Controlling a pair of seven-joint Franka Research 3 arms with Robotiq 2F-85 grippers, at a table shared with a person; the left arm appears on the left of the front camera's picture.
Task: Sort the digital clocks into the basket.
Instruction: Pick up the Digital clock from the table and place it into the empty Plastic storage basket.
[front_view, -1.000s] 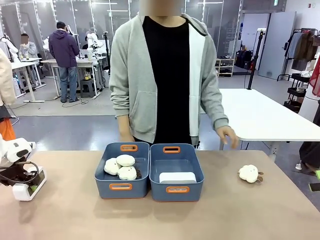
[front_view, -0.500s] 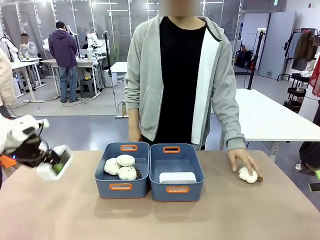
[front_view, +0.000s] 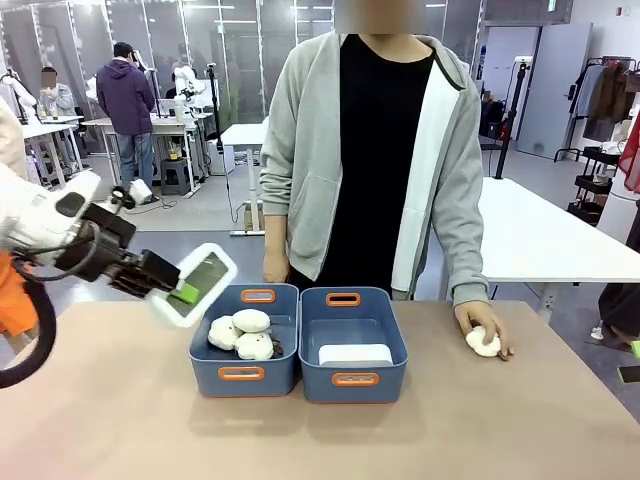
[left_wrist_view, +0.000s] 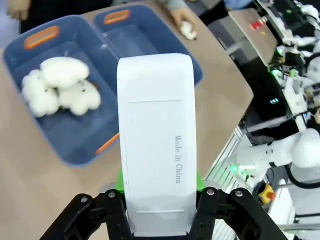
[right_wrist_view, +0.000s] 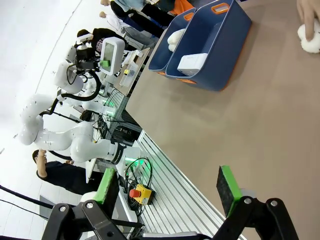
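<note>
Item: digital clock (front_view: 197, 282), white with rounded corners. Its pale screen is toward us in the front view, and the left wrist view shows its narrow side printed "Made in China". We find it clamped by its lower end between the green pads of the left gripper (front_view: 183, 294). It is held tilted, clear of the tabletop (front_view: 110, 420), above and just beside the left rim of the plush-toy bin (front_view: 208, 372). Item: second digital clock (front_view: 355, 354), lying flat on the floor of the basket (front_view: 385, 378). The basket is the slate-blue bin on our right with orange handle slots, touching its twin. Item: three cream plush toys (front_view: 242, 334), heaped in the twin bin. Item: fourth plush toy (front_view: 482, 342), on the tabletop at far right, under the person's hand (front_view: 480, 322). Item: right gripper (right_wrist_view: 167, 192), jaws wide apart with nothing between them, well apart from both bins. Step in hand, as we judge it: carrying the airborne clock toward the basket, with one clock stored and one in the air. The next move calls for crossing the plush-toy bin without letting go over it. The clock then needs levelling and lowering onto the free floor beside the stored clock, or on top of it, before the jaws part. Risk we note: the grip takes one end only, so the long free end may swing or clip a rim.
</note>
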